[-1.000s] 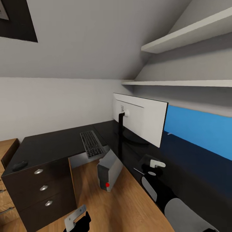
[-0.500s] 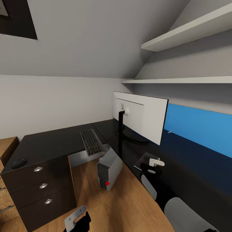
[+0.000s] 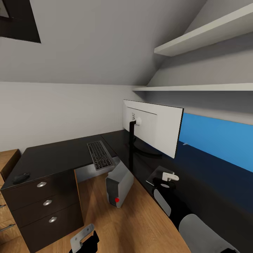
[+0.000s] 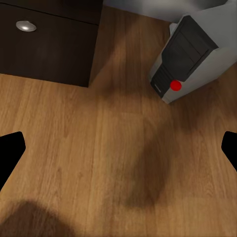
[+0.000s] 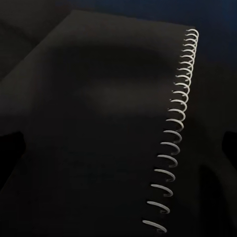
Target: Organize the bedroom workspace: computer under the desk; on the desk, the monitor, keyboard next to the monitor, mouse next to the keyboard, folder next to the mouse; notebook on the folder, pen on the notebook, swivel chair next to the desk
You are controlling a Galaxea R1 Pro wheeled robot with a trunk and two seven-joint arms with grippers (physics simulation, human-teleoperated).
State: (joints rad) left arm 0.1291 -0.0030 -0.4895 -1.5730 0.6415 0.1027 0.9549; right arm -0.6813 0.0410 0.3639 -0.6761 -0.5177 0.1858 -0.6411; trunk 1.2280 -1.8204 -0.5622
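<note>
The white-backed monitor stands on the dark L-shaped desk. A grey keyboard lies on the desk left of it, its near end jutting past the desk edge. The black mouse rests at the desk's near left corner. The grey computer tower with a red button sits tilted on the floor by the desk. My right gripper hovers open just above a black spiral notebook lying on the desk. My left gripper hangs open and empty over the floor.
A drawer unit with three round knobs stands under the desk's left wing. White shelves run along the wall above a blue panel. Wooden floor lies between the drawers and the tower.
The head view has tilted slightly, shifting the whole picture. My right gripper has edged a little nearer over the notebook. The left arm has stayed still.
</note>
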